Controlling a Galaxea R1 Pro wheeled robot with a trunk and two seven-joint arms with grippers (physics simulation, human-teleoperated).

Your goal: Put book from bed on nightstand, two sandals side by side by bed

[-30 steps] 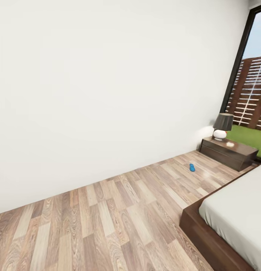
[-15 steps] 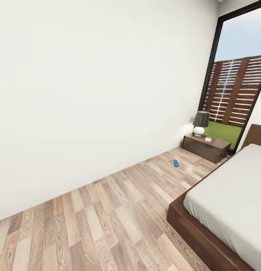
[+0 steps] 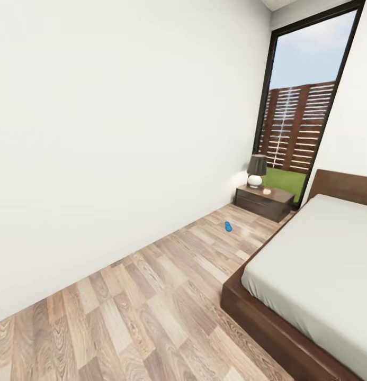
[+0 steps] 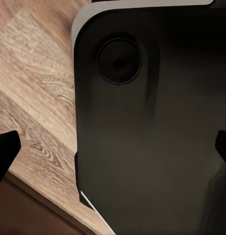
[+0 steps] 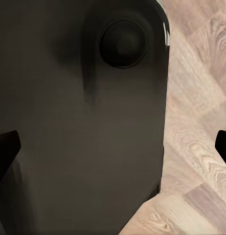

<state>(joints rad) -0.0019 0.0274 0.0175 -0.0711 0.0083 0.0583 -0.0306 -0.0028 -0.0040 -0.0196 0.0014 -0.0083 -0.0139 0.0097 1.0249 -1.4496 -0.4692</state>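
One sandal (image 3: pixel 228 227) seen loose on floor, away from bed (image 3: pixel 321 254); nothing placed yet. Both claws wide open, empty.

Sandal (image 3: pixel 228 227) between nightstand (image 3: pixel 263 201), bed (image 3: pixel 315 259)

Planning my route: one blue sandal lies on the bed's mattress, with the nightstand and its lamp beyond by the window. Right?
Not quite. In the head view the sandal lies on the wooden floor, beside the bed, not on its mattress. The nightstand and its lamp do stand beyond it by the window.
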